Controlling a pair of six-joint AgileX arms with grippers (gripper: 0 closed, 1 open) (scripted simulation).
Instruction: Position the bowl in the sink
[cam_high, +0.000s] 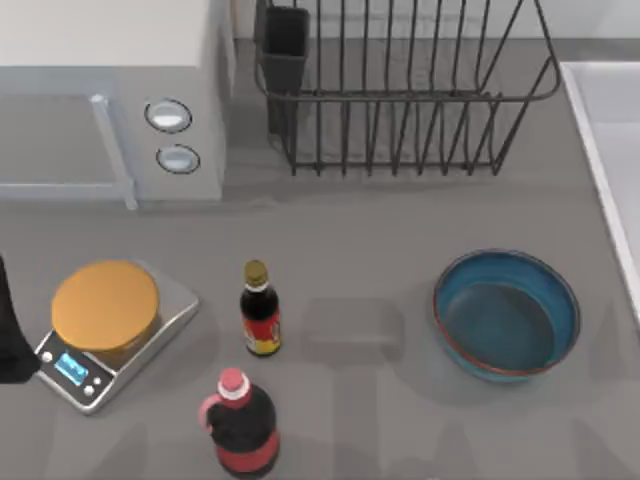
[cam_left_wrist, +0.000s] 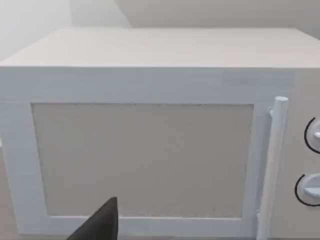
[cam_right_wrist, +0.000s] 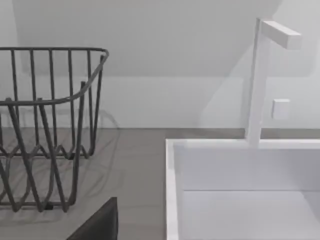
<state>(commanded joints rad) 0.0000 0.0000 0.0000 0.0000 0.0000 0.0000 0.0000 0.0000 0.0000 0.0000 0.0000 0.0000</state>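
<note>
The wide, shallow teal-blue bowl with a thin reddish-brown rim (cam_high: 507, 314) sat upright on the grey table (cam_high: 380, 250), on its right half, apart from everything else. The white rectangular sink with a raised pale rim (cam_high: 600, 150) lay at the table's right edge, with the bowl near it but outside it; in the right wrist view the sink's basin (cam_right_wrist: 240, 200) stood under a white angular faucet (cam_right_wrist: 260, 80). Behind the bowl stood the black wire dish rack (cam_high: 400, 100), empty apart from a dark cutlery holder (cam_high: 285, 50) at its left end. A white microwave with two round knobs (cam_high: 110, 90) filled the far left corner. In front of it, a flat orange disc (cam_high: 105, 305) rested on a silver kitchen scale (cam_high: 110, 340). A small dark sauce bottle with a yellow cap (cam_high: 260, 308) stood upright near the middle, and a larger dark bottle with a pink cap (cam_high: 240, 425) stood closer to the near edge. The left arm (cam_high: 12, 330) showed as a dark shape at the left edge beside the scale. The left claw's state could not be told; a dark part of it (cam_left_wrist: 100, 225) showed facing the microwave door. The right claw's state likewise could not be told; a dark part (cam_right_wrist: 100, 222) showed between rack and sink.
</note>
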